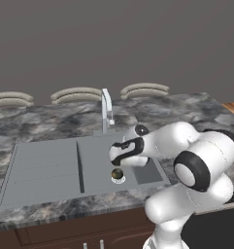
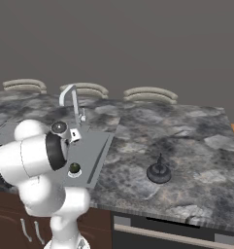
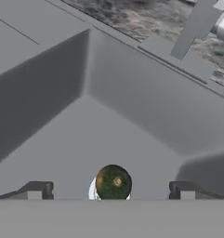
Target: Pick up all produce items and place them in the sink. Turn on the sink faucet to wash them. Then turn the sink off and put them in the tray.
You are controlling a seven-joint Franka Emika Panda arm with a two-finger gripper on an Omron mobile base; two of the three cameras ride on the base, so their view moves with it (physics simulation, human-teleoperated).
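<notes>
Between the wide-apart fingertips of the gripper, the produce item sits on the drain.

We see a kitchen; a marble counter holds a sink, a faucet, a kettle; cabinets below.

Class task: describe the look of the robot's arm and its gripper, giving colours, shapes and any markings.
The arm has glossy white, rounded, bulbous segments with black bands at the joints. The gripper has two small dark grey, blocky finger tips. No cables show, but small markings do.
</notes>
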